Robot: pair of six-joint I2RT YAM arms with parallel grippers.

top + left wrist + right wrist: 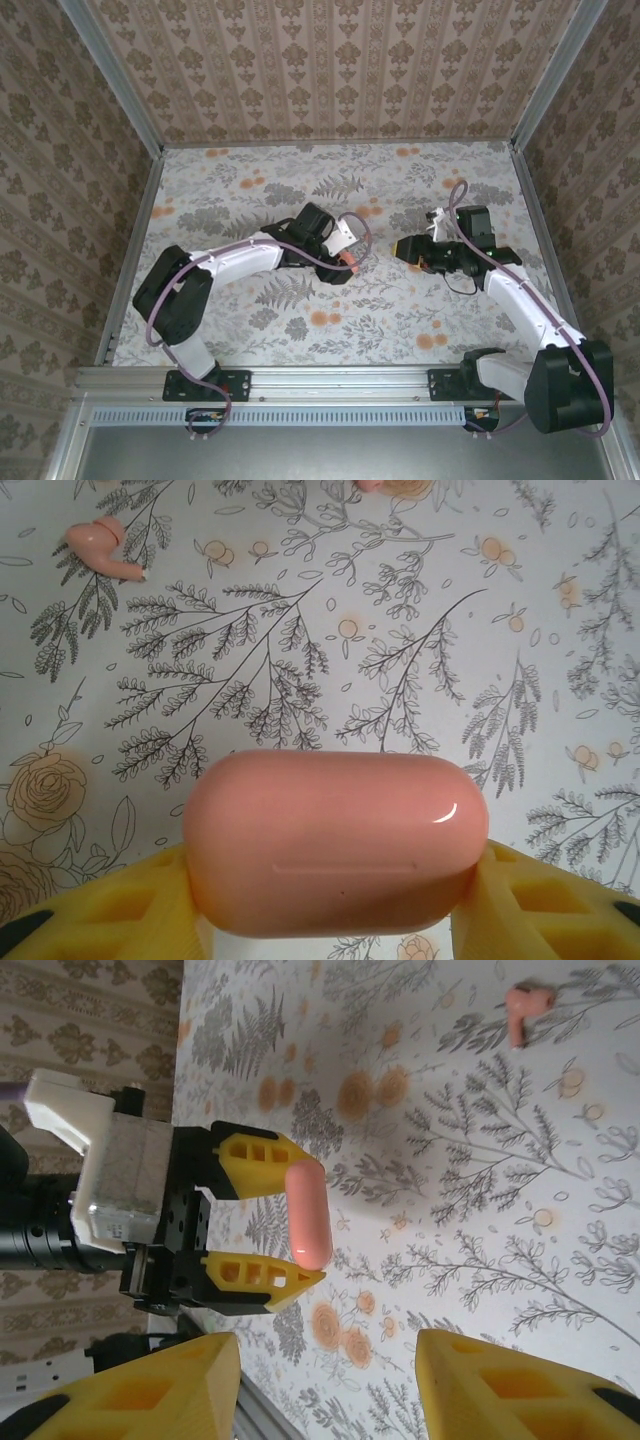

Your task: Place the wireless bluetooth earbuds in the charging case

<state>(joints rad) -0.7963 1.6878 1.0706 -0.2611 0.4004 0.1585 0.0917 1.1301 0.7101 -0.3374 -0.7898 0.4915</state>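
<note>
My left gripper (335, 875) is shut on the charging case (335, 840), a salmon-pink pebble with its lid closed, pinched at both ends by the yellow fingers (120, 910). In the top view this gripper (348, 258) is near the table's middle. The right wrist view shows the case (308, 1215) edge-on between the left arm's fingers. One earbud (105, 542) lies on the flowered cloth, beyond the case to the upper left. A second earbud (370, 484) is cut off at the top edge. My right gripper (325, 1360) is open and empty, facing the case, with an earbud (527, 1008) far off at the upper right.
A flowered cloth (330, 320) covers the table, with flat orange printed flowers (345, 1330) on it. Patterned walls and metal rails (135, 250) enclose three sides. My right gripper (403, 248) hangs a short gap to the right of the left one.
</note>
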